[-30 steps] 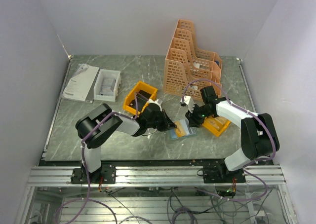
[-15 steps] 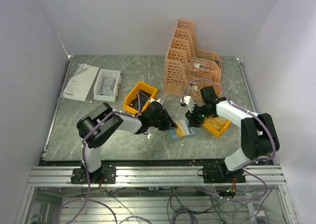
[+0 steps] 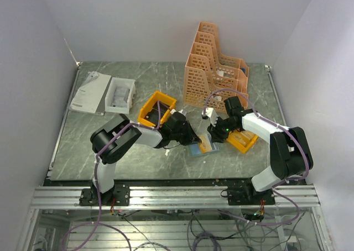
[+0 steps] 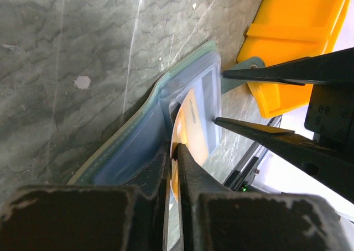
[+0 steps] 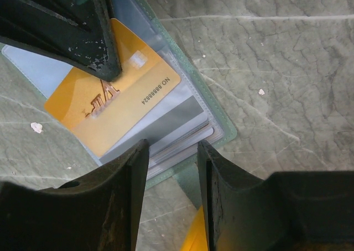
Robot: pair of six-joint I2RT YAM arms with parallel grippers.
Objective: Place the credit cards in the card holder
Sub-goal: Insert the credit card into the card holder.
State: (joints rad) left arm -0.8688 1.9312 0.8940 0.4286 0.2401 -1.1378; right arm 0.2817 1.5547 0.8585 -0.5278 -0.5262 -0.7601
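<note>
Card holder (image 3: pixel 200 148) lies open on the desk (image 3: pixel 121 167), at about four o'clock from its middle, and we see its bluish inside facing up. Our left claw (image 4: pixel 172 147) is pressed together on an orange credit card (image 4: pixel 192 121), pinching its near edge, while the card's far corner sits under a clear pocket of the holder. Our right claw (image 5: pixel 171 148) is spread, its fingers straddling the holder's edge at its two o'clock; a yellow bin (image 3: pixel 242 141) sits just beside the holder at three o'clock.
</note>
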